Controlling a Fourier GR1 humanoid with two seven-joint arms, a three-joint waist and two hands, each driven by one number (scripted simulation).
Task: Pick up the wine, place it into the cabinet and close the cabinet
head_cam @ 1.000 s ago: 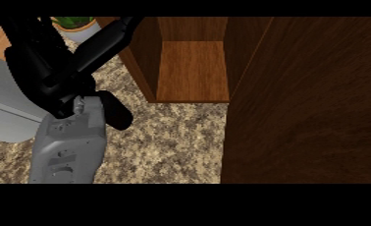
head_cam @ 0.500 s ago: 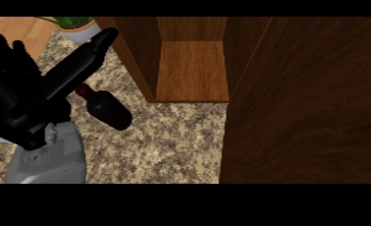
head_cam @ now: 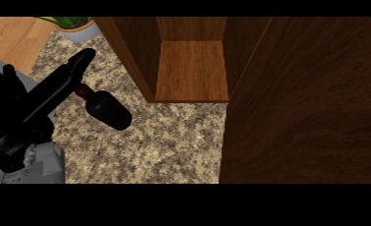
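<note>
Left robot hand point(head_cam: 43, 104) at the view's left edge, fingers extended straight, one fingertip near the neck of the wine bottle point(head_cam: 107, 109); contact cannot be confirmed, and nothing is held. The right robot hand is out of view. The bottle stands upright on the granite counter point(head_cam: 170, 141), apart from the open cabinet point(head_cam: 192, 70). Risk: a sideways touch may tip the bottle over. Potted plant point(head_cam: 76, 26) farthest back.

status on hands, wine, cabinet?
Left hand open, fingers straight beside the wine bottle; right hand not in view. Bottle stands on the counter, not gripped. Cabinet open, nothing between.
</note>
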